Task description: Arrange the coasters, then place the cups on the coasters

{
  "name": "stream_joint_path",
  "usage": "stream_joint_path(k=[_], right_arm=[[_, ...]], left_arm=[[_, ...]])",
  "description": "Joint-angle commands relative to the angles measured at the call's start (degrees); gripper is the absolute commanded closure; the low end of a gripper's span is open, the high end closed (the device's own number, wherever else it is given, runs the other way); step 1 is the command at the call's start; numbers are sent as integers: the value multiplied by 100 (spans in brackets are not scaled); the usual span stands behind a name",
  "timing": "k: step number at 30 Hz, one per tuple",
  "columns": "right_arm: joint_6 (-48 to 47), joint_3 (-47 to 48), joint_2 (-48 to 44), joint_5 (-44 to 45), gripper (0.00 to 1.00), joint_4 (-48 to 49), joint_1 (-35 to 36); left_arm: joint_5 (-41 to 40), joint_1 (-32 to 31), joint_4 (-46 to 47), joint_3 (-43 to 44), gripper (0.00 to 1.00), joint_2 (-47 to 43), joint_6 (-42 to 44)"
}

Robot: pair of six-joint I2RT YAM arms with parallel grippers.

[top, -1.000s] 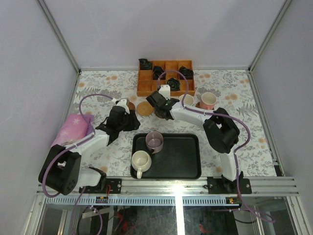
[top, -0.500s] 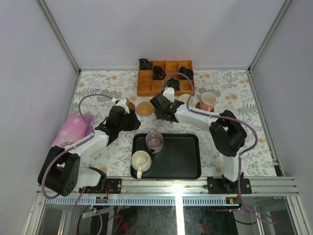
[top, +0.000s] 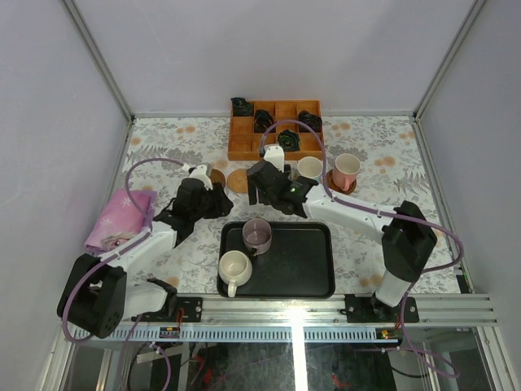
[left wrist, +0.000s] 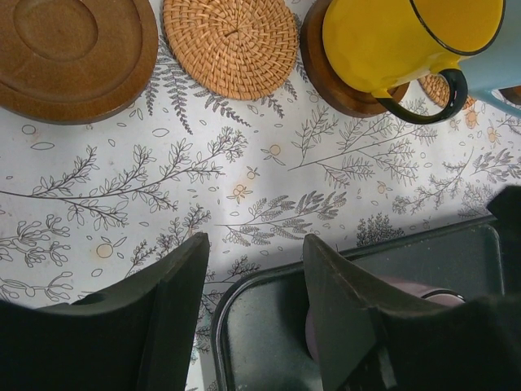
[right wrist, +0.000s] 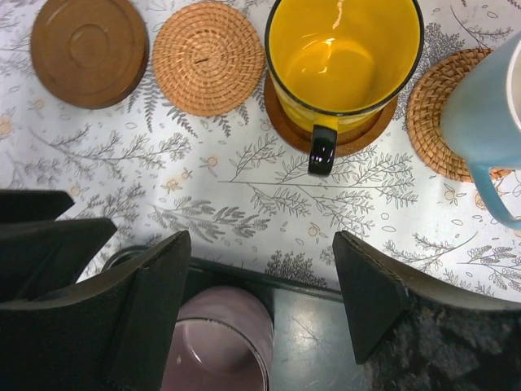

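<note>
My right gripper is open and empty over the far rim of the black tray, a short way back from the yellow cup, which stands on a dark coaster. A light blue cup sits on a woven tan coaster. A bare woven coaster and a bare dark coaster lie to the left. The pink cup rests on a dark coaster. The mauve cup and cream cup stand in the tray. My left gripper is open over the tray's far left corner.
An orange wooden compartment box with dark items stands at the back. A pink cloth lies at the left. The two grippers hang close together, side by side, above the tray's far rim.
My right gripper has opened off the yellow cup and drawn back toward the tray, its elbow swinging right. The left arm has hardly moved.
</note>
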Motion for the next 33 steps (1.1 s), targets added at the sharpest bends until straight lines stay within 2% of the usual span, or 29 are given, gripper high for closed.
stream_joint_path(k=[1, 6, 12, 21, 33], right_arm=[[-234, -424, -704, 39, 21, 191, 187], [-204, -993, -1256, 349, 21, 250, 268], [-235, -1623, -1819, 231, 22, 368, 325], [-16, -2341, -2381, 470, 22, 381, 375], [41, -2811, -2890, 641, 22, 631, 376]], left_arm=[[118, -7, 211, -183, 50, -283, -96], [280, -137, 176, -437, 50, -549, -240], [320, -406, 105, -735, 49, -1035, -425], [183, -1259, -117, -973, 45, -1661, -633], [-659, -2535, -792, -585, 38, -1371, -738]])
